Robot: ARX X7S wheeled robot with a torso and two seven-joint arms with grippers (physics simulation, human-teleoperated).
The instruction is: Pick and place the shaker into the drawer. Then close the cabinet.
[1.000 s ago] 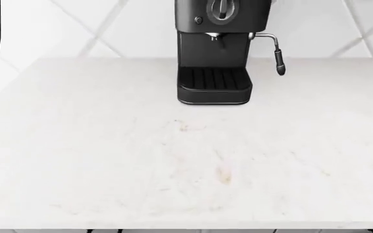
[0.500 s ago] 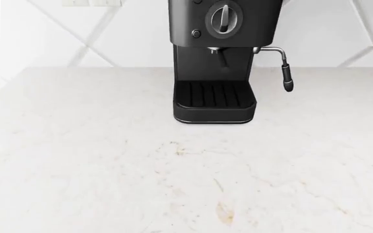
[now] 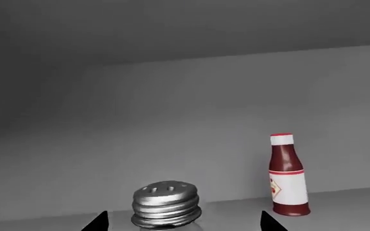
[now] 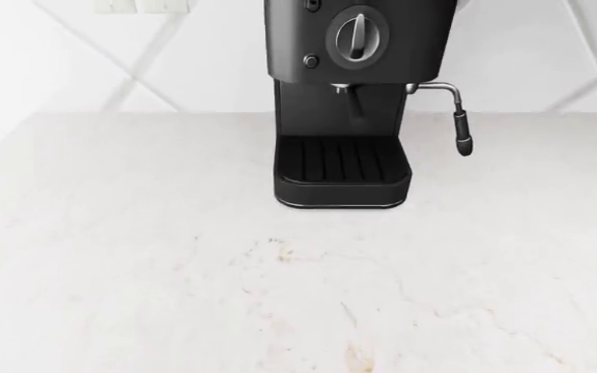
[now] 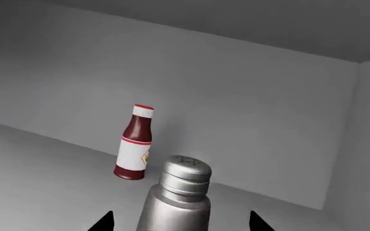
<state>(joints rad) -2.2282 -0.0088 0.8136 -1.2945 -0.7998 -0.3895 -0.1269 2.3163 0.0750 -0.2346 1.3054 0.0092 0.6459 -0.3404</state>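
The shaker (image 3: pixel 166 204) stands upright on a grey shelf floor (image 3: pixel 339 202), near a red sauce bottle (image 3: pixel 289 175) and closer to the camera than it. The left tool (image 3: pixel 183 223) is released, its black tips either side of the ribbed cap with gaps showing. The right tool (image 5: pixel 179 223) is likewise spread around a silver shaker body, the bottle beyond. The head view shows only the speckled bench (image 4: pixel 122 256) and a black espresso machine (image 4: pixel 345 101).

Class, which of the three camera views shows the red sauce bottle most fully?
The right wrist view: the sauce bottle stands whole, cap to base. The left wrist view also shows it whole, near the frame's edge. The head view shows none of it.
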